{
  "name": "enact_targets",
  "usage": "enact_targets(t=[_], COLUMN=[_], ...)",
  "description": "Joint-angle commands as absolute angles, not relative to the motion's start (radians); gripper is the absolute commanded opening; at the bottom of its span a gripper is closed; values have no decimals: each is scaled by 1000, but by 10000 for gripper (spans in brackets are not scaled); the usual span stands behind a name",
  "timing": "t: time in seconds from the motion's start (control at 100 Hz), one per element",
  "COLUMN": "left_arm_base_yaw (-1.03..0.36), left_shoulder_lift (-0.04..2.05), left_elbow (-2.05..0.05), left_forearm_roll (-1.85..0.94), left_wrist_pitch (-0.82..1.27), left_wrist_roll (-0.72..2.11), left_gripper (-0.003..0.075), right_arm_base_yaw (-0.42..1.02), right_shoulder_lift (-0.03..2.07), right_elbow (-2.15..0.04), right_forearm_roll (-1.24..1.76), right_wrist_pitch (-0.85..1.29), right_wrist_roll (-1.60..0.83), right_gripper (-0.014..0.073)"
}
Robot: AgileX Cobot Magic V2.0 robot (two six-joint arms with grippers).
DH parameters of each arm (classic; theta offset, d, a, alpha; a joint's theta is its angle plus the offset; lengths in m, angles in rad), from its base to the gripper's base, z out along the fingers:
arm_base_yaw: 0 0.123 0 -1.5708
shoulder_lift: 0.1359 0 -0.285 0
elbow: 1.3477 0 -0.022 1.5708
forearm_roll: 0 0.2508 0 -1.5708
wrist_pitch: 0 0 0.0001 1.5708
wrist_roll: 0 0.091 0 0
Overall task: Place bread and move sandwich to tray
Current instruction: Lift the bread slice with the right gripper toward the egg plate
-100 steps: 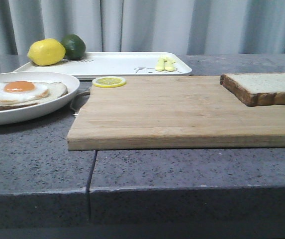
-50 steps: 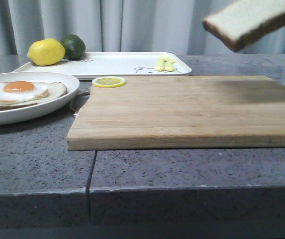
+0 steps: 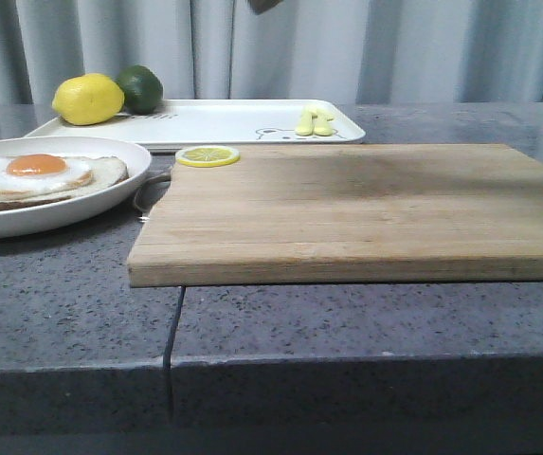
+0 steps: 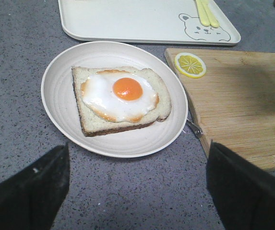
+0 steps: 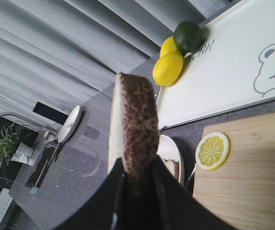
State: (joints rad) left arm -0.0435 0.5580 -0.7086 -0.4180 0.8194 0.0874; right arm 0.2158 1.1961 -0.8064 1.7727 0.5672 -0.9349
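Front view: only a dark corner of the bread (image 3: 263,5) at the top edge, high above the wooden cutting board (image 3: 347,209); sandwich (image 3: 39,176) on the round plate (image 3: 110,194), tray (image 3: 224,123) behind with a lemon (image 3: 88,99) and lime (image 3: 140,88)

Left wrist view: left gripper (image 4: 137,191) spread wide, empty, hovering just short of the plate and egg-topped sandwich (image 4: 120,98); tray (image 4: 127,21) beyond

Right wrist view: right gripper (image 5: 136,184) clamped on the bread (image 5: 132,129), held edge-on; lemon slice (image 5: 212,150) and tray (image 5: 223,81) beyond
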Motion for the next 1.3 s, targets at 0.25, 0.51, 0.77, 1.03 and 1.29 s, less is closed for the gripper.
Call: enact_targets(t=[0.25,0.51,0.77,1.03,1.29], left_arm_base_yaw=[-40,-40,-40,-40,-40], left_shoulder_lift=[567,567,567,567,567], left_elbow=[-744,-744,-744,-744,-744], left_forearm_roll=[-449,-449,-449,-449,-449], left_wrist_pitch=[762,762,762,762,762], left_wrist_roll=[86,86,86,86,86], left_gripper=[546,546,546,546,546], right_arm_base_yaw=[449,617,730,761,761], right_shoulder_lift=[1341,1514,1650,1724,1753], right_elbow=[-982,-1152,-1255,-1260,-1261], right_forearm_roll=[1882,1882,1882,1882,1882], right_wrist_pitch=[429,302,198,174,180], right_wrist_roll=[-931,-857,-734,-674,-666], right_gripper=[-109,-109,-109,-109,-109])
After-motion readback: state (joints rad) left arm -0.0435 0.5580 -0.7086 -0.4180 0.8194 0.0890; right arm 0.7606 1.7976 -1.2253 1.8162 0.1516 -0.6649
